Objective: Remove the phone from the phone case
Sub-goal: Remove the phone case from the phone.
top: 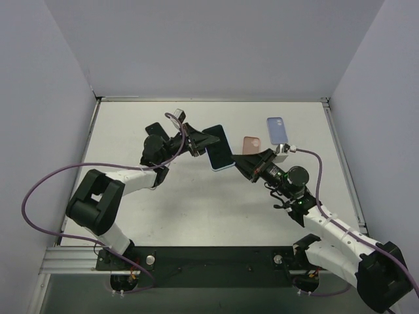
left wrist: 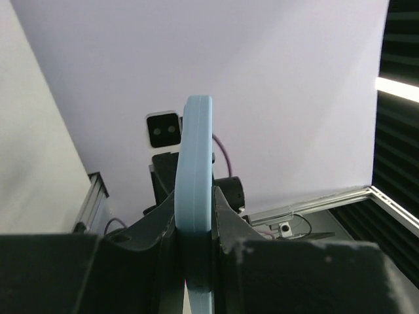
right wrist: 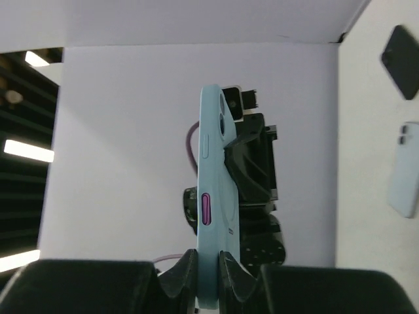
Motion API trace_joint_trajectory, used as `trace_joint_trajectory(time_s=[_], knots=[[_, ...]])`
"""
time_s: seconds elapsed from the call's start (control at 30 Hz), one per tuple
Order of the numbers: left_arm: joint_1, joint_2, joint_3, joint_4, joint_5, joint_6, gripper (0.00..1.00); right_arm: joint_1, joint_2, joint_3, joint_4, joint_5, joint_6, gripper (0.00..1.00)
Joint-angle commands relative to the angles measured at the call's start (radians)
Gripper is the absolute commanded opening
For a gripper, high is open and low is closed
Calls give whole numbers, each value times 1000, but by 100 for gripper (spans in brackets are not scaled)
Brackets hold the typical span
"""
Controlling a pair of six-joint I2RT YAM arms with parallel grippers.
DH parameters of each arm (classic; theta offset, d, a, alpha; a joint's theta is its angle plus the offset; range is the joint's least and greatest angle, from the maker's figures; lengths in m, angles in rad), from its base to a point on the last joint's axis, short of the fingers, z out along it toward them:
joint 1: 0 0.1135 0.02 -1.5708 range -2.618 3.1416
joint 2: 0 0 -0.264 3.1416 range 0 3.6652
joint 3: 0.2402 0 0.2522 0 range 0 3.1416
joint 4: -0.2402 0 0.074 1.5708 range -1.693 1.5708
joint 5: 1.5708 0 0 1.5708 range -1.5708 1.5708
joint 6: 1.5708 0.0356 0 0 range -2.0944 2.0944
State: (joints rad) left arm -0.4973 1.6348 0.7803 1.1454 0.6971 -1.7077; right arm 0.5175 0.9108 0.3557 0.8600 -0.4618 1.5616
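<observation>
Phone (top: 219, 147) in its pale blue case is held off the table (top: 196, 216) in the top view, midway between the arms. The left claw (top: 201, 140) pinches it from the left side and the right claw (top: 243, 163) from the lower right, so neither arm is clearly nearer.

In the left wrist view the case (left wrist: 196, 183) stands edge-on, its long axis lying across the claw. The fingers (left wrist: 226, 222) are pressed against both faces.

In the right wrist view the phone points lengthwise away. The right claw is clamped on its near end, and the left claw grips farther up by the camera bump. Since the left claw grips a long side and the right claw the bottom end, prying case from phone probably needs one grip to shift to a rim.
</observation>
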Motion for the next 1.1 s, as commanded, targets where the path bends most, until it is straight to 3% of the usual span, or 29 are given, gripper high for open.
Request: trace_joint_trajectory(time_s=[0.0,0.4,0.93,1.07], knots=[[-33,-18,131,303,-140,-56,0,29,117,49,352,5,266,0],[-27,-36,240,372,-277,-107,0,99,500,195,803,152,514,0],[0,-70,301,454,-453,-248,0,199,753,521,803,221,520,0],[2,-69,326,488,-478,-300,0,200,787,505,803,225,436,0]])
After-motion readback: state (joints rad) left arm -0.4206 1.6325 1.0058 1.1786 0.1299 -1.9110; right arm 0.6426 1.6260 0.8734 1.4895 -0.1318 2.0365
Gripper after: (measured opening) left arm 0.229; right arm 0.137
